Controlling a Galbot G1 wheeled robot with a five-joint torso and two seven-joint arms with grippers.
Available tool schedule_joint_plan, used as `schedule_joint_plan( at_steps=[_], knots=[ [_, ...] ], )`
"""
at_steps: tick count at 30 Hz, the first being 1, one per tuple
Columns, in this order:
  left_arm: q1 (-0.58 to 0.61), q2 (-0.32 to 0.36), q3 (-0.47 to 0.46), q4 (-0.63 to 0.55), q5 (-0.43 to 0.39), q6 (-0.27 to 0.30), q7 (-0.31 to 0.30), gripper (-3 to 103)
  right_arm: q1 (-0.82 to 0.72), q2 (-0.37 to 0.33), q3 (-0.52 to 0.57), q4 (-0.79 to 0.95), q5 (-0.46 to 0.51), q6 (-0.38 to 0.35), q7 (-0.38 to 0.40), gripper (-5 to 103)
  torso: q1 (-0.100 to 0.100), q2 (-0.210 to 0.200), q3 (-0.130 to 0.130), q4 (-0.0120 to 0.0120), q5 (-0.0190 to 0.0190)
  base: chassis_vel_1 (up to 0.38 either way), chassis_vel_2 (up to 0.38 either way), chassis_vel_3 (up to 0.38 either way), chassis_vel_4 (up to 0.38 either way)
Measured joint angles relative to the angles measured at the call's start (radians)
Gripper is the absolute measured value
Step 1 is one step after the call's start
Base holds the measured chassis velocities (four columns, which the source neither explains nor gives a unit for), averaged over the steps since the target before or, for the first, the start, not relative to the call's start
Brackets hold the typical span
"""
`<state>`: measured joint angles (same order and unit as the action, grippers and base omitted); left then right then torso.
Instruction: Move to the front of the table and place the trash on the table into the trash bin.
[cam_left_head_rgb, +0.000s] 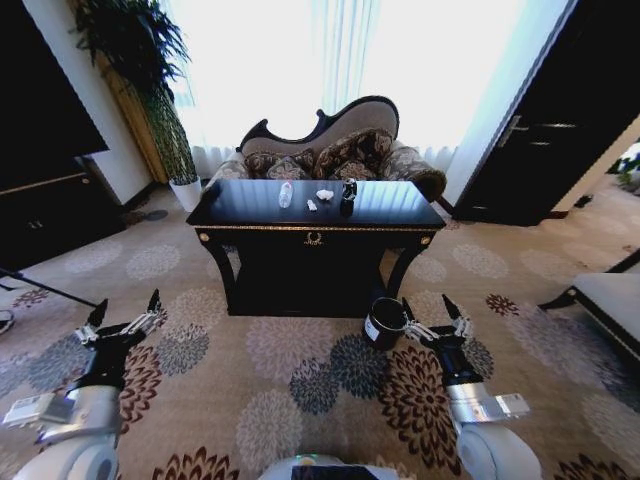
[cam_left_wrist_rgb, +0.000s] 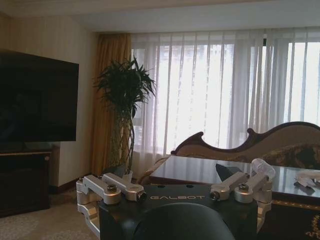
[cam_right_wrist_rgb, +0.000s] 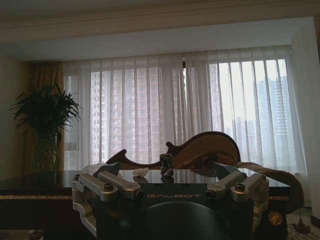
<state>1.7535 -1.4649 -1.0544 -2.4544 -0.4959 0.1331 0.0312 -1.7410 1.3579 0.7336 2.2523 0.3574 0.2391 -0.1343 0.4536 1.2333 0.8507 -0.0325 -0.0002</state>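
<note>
The black table (cam_left_head_rgb: 392, 207) with gold trim stands ahead of me in front of a sofa. On its top lie a dark can (cam_left_head_rgb: 347, 196), a crumpled white paper wad (cam_left_head_rgb: 325, 194), a small white scrap (cam_left_head_rgb: 312, 205) and a clear bottle (cam_left_head_rgb: 285, 194). The round dark trash bin (cam_left_head_rgb: 384, 323) sits on the carpet by the table's front right leg. My left gripper (cam_left_head_rgb: 126, 308) hovers open above table height at the left, far from the table. Also above table height, my right gripper (cam_left_head_rgb: 428, 306) is open and empty. The right wrist view shows the can (cam_right_wrist_rgb: 166, 166) and the paper wad (cam_right_wrist_rgb: 140, 172).
A patterned sofa (cam_left_head_rgb: 330, 150) backs the table. A tall plant in a white pot (cam_left_head_rgb: 186, 190) stands at the back left, with a dark cabinet (cam_left_head_rgb: 45, 215) further left. A bench (cam_left_head_rgb: 605, 300) is at the right. Open carpet lies between me and the table.
</note>
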Motion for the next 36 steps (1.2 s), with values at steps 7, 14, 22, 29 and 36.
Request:
schedule_joint_plan(
  at_steps=[7, 14, 22, 29, 36],
  knots=[
    [0.006, 0.002, -0.003, -0.005, 0.0, -0.001, 0.001, 100, 0.005, -0.005, -0.001, -0.005, 0.002, 0.0, 0.0, 100, 0.0, 0.0, 0.0, 0.0, -0.0001, -0.191, 0.175, 0.18, -0.171],
    [0.009, 0.001, -0.002, -0.006, 0.003, -0.002, 0.001, 100, 0.004, -0.007, 0.0, -0.008, 0.002, 0.0, 0.001, 100, 0.0, 0.0, 0.0, 0.0001, 0.0, -0.173, 0.181, 0.179, -0.176],
    [0.01, 0.0, 0.0, -0.007, 0.005, -0.003, 0.002, 100, 0.003, -0.007, 0.005, -0.01, 0.004, 0.004, 0.0, 100, 0.0, 0.0, 0.0, 0.0, 0.0, -0.135, 0.142, 0.143, -0.155],
    [0.008, -0.002, 0.003, -0.008, 0.005, -0.003, 0.002, 100, 0.003, -0.005, 0.006, -0.01, 0.006, 0.004, 0.0, 100, 0.001, 0.0, 0.0, 0.0, 0.0, -0.168, 0.176, 0.192, -0.175],
    [0.003, -0.005, 0.015, -0.004, 0.011, -0.004, 0.004, 100, 0.003, -0.002, 0.006, -0.01, 0.004, 0.005, -0.001, 100, 0.0, 0.0, 0.0, 0.0001, 0.0, -0.177, 0.176, 0.177, -0.182]
  ],
)
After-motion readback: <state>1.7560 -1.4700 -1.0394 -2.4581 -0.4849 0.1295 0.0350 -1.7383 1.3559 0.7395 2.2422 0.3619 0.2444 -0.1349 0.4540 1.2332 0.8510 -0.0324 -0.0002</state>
